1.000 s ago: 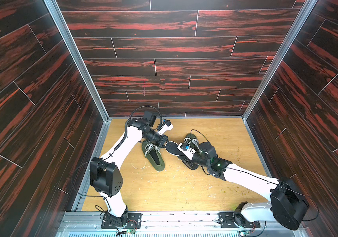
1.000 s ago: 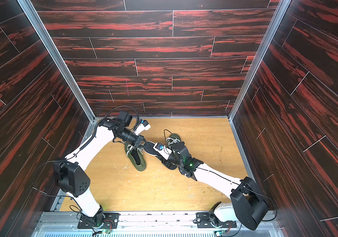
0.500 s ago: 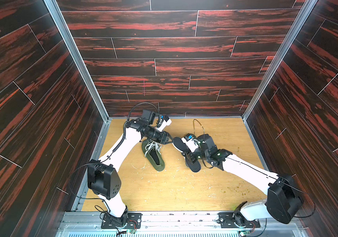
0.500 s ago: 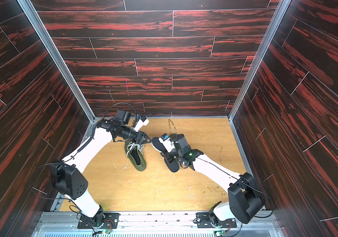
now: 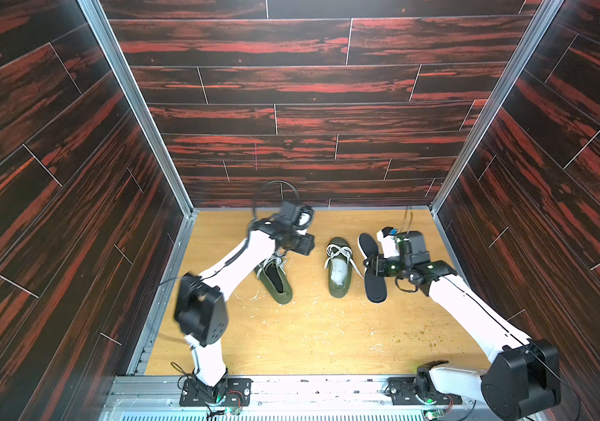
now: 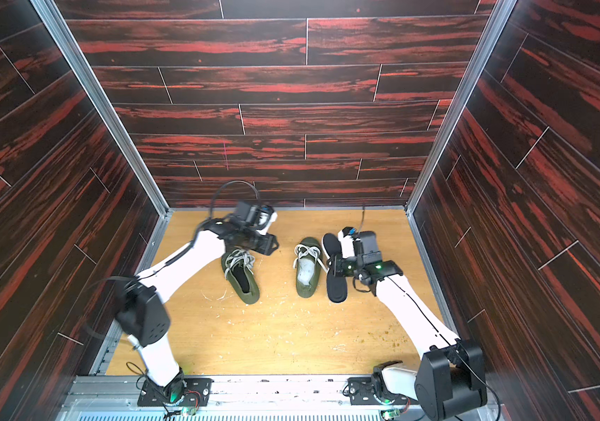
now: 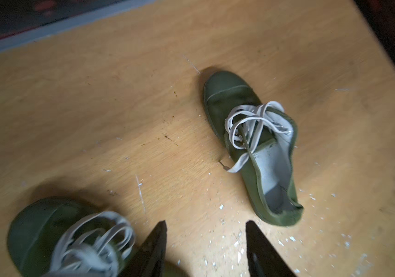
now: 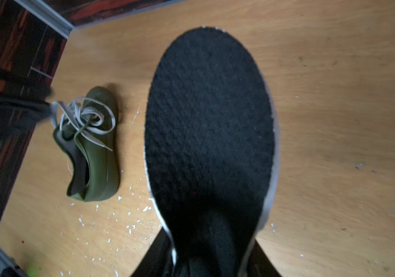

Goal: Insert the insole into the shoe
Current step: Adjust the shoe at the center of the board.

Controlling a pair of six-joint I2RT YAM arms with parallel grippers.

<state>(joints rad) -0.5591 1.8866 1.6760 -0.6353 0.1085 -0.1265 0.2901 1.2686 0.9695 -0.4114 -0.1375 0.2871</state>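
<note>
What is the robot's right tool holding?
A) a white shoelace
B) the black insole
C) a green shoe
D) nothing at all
B: the right tool is shut on the black insole, while both green shoes sit on the table by themselves.

Bare bench point(image 7: 203, 203) shows between the left claw's point(image 7: 206, 224) parted tips (nearer shoe point(image 7: 35, 227) just beside, farther shoe point(image 7: 230, 100) ahead). The insole point(image 8: 211, 134) blocks the right claw's point(image 8: 208, 261) front.

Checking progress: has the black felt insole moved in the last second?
Yes. The black felt insole, held by the right gripper, has shifted away from the dark-lined green canvas shoe to beyond the pale-lined green shoe.
</note>
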